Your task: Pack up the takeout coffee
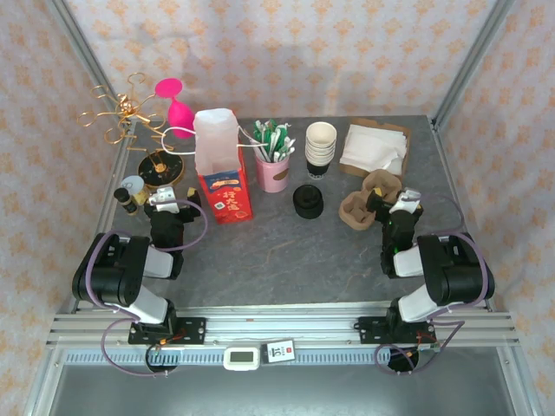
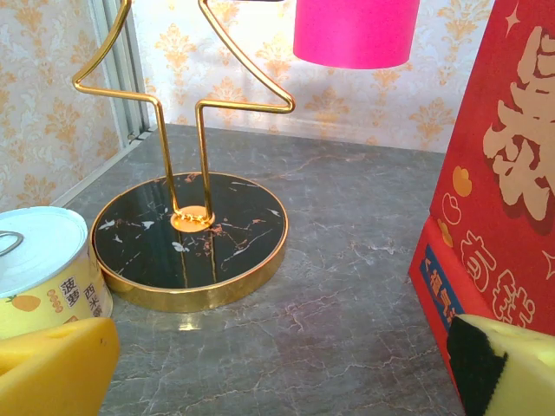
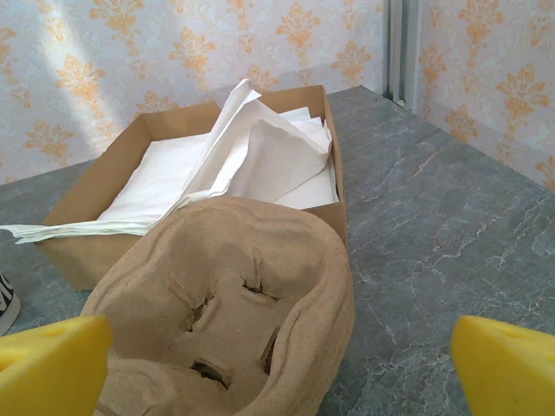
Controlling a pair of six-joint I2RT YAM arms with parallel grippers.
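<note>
I am reaching over a grey marbled bench (image 1: 286, 251) with both jaws standing wide and gripping nothing. My left yellow pads (image 2: 52, 368) are framing bare bench. My right pads (image 3: 503, 364) are sitting either side of the near end of a pulp cup carrier (image 3: 234, 303), and I cannot tell whether the left one is touching it.

The red bag (image 2: 494, 191) is running off the right edge of my left wrist view, so I am reading only part of its lettering. From above, its white lining (image 1: 217, 139) is hiding the inside. Behind the carrier, a cardboard tray (image 3: 87, 217) is holding white paper sheets (image 3: 251, 156), and the carrier is covering its near wall. The gold wire stand (image 2: 186, 251) is being cut off at the top, as is the pink glass (image 2: 355, 30) hanging over it.

Between bag and tray, a stack of lidless cups (image 1: 320, 143) and a pink cup (image 1: 273, 173) full of thin sticks are standing, with a squat black round piece (image 1: 308, 201) just nearer. A can (image 2: 39, 269) is being clipped by the frame edge and my pad.

The coffee cup I am struggling to make out. A small dark shape (image 1: 128, 203) is sitting against the can's near side at the bench's left edge, just beside my left jaws. It is too small for me to tell lid from paper.
</note>
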